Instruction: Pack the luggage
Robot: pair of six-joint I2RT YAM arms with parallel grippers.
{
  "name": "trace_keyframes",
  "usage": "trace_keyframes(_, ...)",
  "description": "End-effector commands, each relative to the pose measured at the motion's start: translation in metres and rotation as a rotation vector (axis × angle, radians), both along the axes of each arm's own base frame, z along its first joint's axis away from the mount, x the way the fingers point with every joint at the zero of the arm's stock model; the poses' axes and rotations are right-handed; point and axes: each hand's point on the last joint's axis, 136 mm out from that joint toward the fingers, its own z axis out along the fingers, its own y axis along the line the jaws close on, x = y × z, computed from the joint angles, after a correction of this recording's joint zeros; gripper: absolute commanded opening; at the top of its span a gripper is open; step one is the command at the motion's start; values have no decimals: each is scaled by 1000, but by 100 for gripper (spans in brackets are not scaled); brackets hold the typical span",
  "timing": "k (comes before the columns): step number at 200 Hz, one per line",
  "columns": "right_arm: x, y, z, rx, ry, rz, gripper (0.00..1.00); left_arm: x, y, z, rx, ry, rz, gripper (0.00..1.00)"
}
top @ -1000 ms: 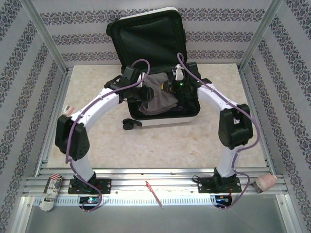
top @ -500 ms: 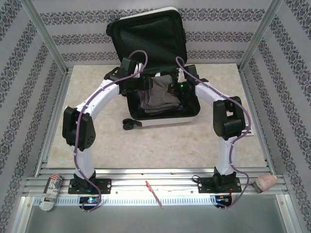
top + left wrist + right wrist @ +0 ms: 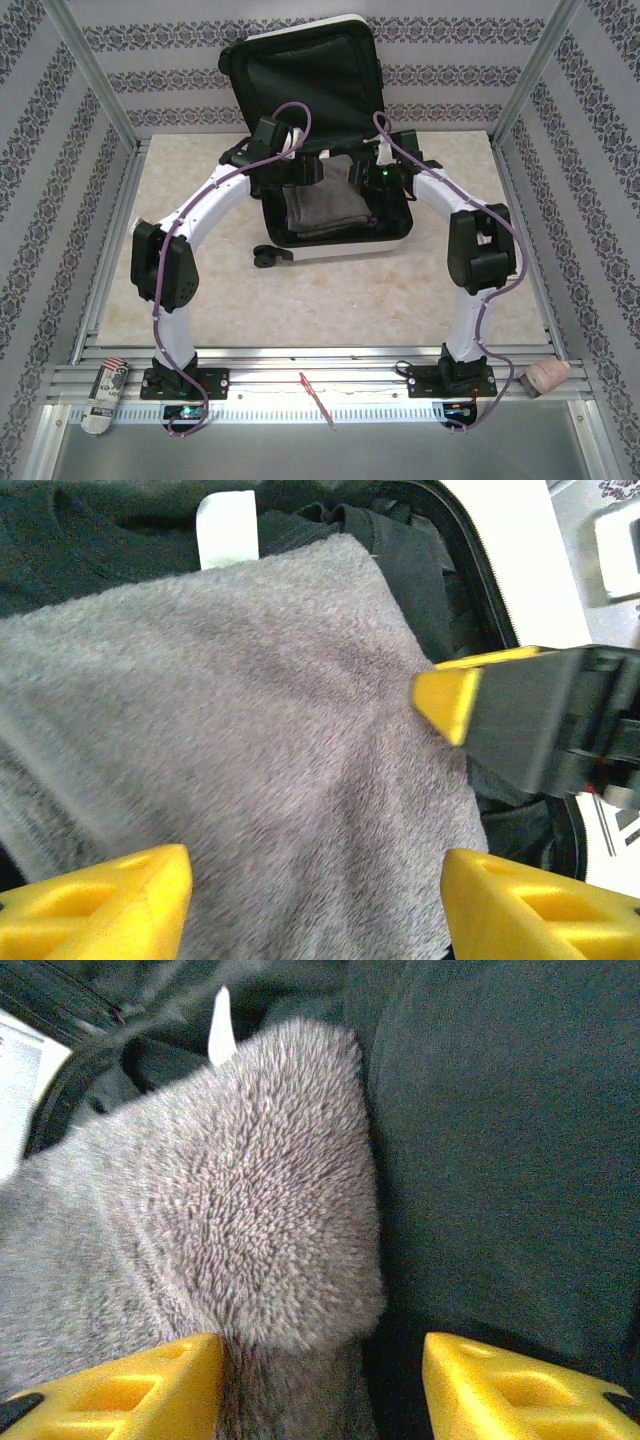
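- Striped, flowered wallpaper (image 3: 600, 140) surrounds a beige worktop (image 3: 330, 295).
- The luggage (image 3: 345, 247) lies open at upper centre of the top view, its lid standing up toward the back wall.
- A grey fleece (image 3: 322, 208) lies in its lower half, on dark clothing (image 3: 100, 540).
- The left jaws are spread over the fleece, pinching nothing.
- The right jaws are spread too, over the fleece's right edge, near the left ones.

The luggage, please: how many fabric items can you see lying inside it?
2. A grey fleece cloth lies on top in the lower half of the luggage; a dark garment with a white label lies under it. More may be hidden beneath.
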Motion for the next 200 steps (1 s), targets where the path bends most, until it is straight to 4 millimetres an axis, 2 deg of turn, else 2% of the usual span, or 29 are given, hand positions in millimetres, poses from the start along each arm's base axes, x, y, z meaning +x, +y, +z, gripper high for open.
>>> trace_keyframes(1,-9,-4,41,8,-90,19,55,1,-4,3,-25,-29,8,66)
trace_keyframes(13,-14,0,47,21,-95,31,55,0,-7,-2,-31,-46,-12,66)
trace_keyframes(25,-18,5,50,42,-95,44,54,0,-7,-15,-29,-46,-5,66)
trace_keyframes(43,-28,24,56,113,-88,101,50,1,-7,-31,-27,-21,0,64)
trace_keyframes(72,-43,49,50,115,-73,162,44,4,-11,-48,-35,-2,-2,63)
trace_keyframes(101,-45,59,22,113,-16,174,39,12,-17,-60,-64,-14,-7,62)
trace_keyframes(156,-38,41,-51,58,116,100,37,27,-25,-96,-55,13,-11,61)
trace_keyframes(180,-38,33,-73,59,160,80,37,30,-24,-108,-36,25,-7,61)
trace_keyframes(200,-38,28,-80,61,177,72,37,30,-24,-112,-27,32,-10,61)
